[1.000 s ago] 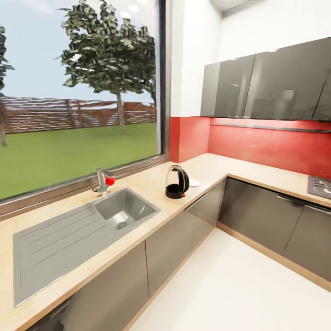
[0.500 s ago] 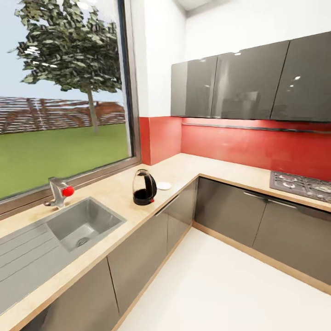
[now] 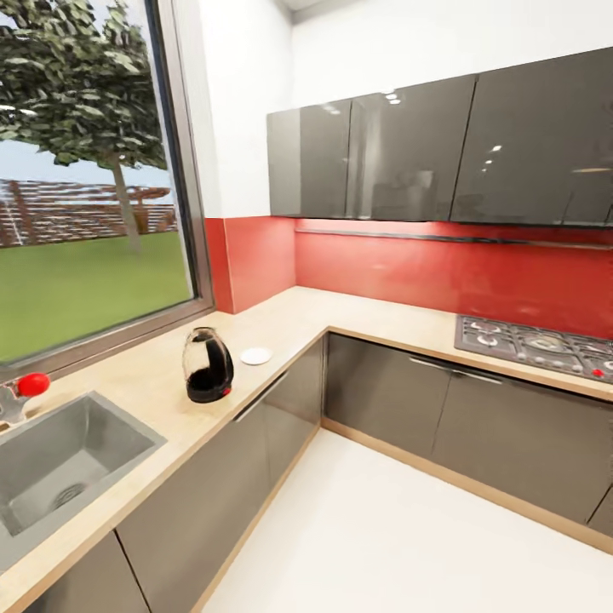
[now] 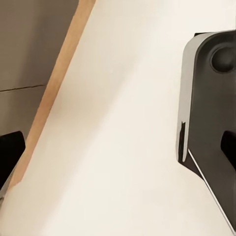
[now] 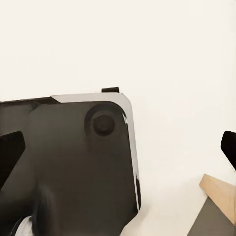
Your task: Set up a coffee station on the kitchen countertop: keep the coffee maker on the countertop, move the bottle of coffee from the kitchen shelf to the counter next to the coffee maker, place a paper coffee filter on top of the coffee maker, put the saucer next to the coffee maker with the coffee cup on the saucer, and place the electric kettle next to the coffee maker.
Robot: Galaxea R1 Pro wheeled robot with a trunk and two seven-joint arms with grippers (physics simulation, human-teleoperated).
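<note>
The electric kettle (image 3: 207,366), clear glass with a black base, lid and handle, stands on the kitchen countertop (image 3: 281,319) near its front edge. Just beyond it lies the small white saucer (image 3: 255,356), bare on top. In the left wrist view my left gripper (image 4: 118,150) is open over pale floor, one dark fingertip (image 4: 10,153) at each side edge of the frame. My right gripper (image 5: 118,150) is open too, fingertips (image 5: 10,152) wide apart above the robot's black base. The coffee maker, bottle of coffee, kitchen shelf, paper coffee filter and coffee cup are out of view.
A steel sink (image 3: 51,460) with a red-knobbed tap (image 3: 32,384) sits left of the kettle. The worktop turns a corner toward a gas hob (image 3: 536,342). Dark grey wall cabinets (image 3: 409,153) hang above a red backsplash. White floor (image 3: 409,536) lies open before the cabinets.
The head camera has swung to the right, so sink, kettle and saucer slide left in the picture and more of the hob comes into view. Kettle and saucer keep their places on the counter.
</note>
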